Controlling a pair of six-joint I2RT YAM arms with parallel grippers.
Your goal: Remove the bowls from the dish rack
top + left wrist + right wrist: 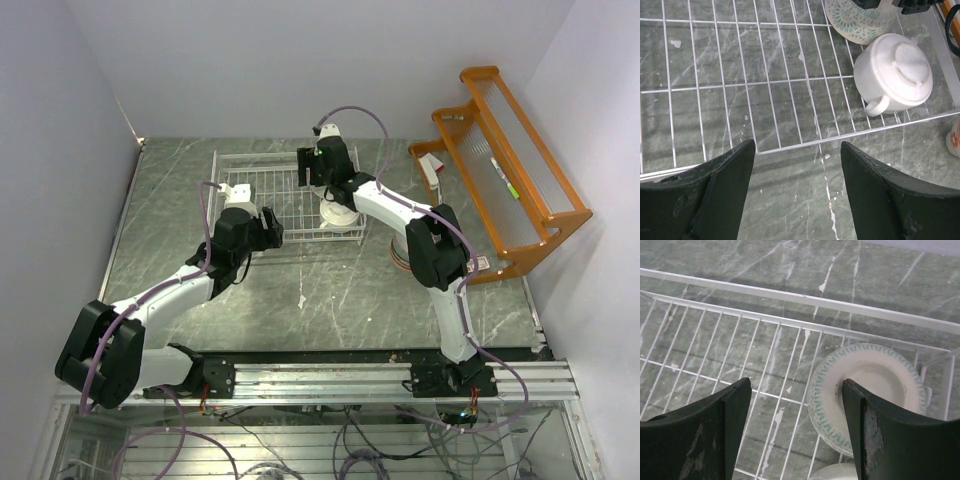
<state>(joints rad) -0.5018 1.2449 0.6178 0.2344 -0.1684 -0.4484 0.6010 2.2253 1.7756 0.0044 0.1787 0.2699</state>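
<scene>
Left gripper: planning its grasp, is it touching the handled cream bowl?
Apart: left wrist view shows dish rack wires between left gripper and handled bowl.

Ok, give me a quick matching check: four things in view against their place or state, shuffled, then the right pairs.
1 handled bowl
2 patterned bowl
3 left gripper
4 orange shelf

a open, above the dish rack's near edge
b far right, outside the rack
c plain cream, bottom up in the rack
d nearest the right gripper

Pairs: 1c, 2d, 3a, 4b.
</scene>
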